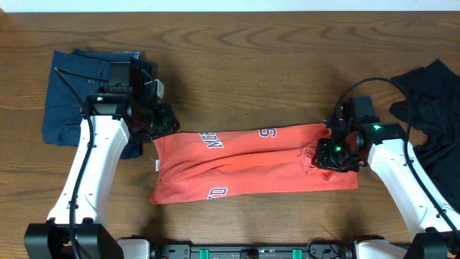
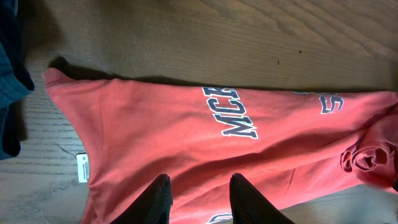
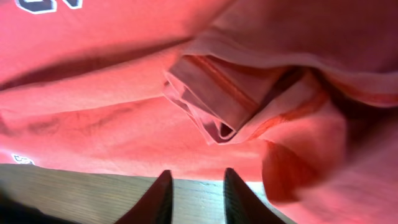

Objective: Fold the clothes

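While left claw (image 2: pixel 199 180) and right claw (image 3: pixel 198 174) stand narrowly parted, empty, the coral-red T-shirt (image 1: pixel 251 165) lies just ahead.

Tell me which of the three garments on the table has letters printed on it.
The coral-red T-shirt in the middle: it carries white-and-navy lettering. The navy garment at left and the black garment at right show none.

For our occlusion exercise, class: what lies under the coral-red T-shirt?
The wooden table shows all around the coral-red T-shirt, and a white label pokes out at its left edge. Anything beneath the folded fabric is covered and cannot be seen.
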You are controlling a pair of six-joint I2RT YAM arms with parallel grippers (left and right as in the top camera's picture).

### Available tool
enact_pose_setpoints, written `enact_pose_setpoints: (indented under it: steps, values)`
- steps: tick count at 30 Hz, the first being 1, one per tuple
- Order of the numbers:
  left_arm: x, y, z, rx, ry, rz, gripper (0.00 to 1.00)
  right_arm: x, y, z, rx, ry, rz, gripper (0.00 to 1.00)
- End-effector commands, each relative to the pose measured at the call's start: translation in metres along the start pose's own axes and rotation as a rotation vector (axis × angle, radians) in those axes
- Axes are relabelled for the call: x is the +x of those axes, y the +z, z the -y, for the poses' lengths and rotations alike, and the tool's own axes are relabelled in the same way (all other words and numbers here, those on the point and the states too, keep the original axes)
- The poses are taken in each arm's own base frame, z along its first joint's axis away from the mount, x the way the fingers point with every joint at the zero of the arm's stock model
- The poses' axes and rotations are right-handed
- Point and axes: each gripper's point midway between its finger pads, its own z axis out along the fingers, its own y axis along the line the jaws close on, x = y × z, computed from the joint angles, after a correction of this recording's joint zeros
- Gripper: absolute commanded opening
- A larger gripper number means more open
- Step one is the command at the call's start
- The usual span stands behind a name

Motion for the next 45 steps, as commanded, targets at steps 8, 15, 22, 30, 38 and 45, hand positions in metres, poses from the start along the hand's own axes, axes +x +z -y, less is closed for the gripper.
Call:
enact_pose_setpoints:
  steps: [8,15,22,30,38,45]
  values:
    - [-0.003,-0.007,0.003,0.010,0.014,0.019,0.38,-0.028,-0.035,-0.001,-0.012,-0.039,0.145,0.39]
    - [-0.005,-0.007,0.004,0.012,0.018,0.028,0.51,-0.061,-0.072,0.045,0.028,0.119,0.300,0.62]
    - [-0.008,-0.007,0.005,0.015,0.022,0.040,0.55,-0.061,-0.047,0.081,0.080,0.193,0.206,0.56]
    - [-0.016,-0.007,0.007,0.023,0.034,0.070,0.56,-0.058,-0.012,0.086,0.089,0.109,0.079,0.39]
    - [-0.018,-0.007,0.007,0.024,0.037,0.077,0.56,-0.057,-0.009,0.085,0.074,0.087,0.066,0.13]
    - [-0.017,-0.007,0.007,0.024,0.037,0.076,0.56,-0.059,-0.004,0.092,0.109,0.082,0.071,0.49]
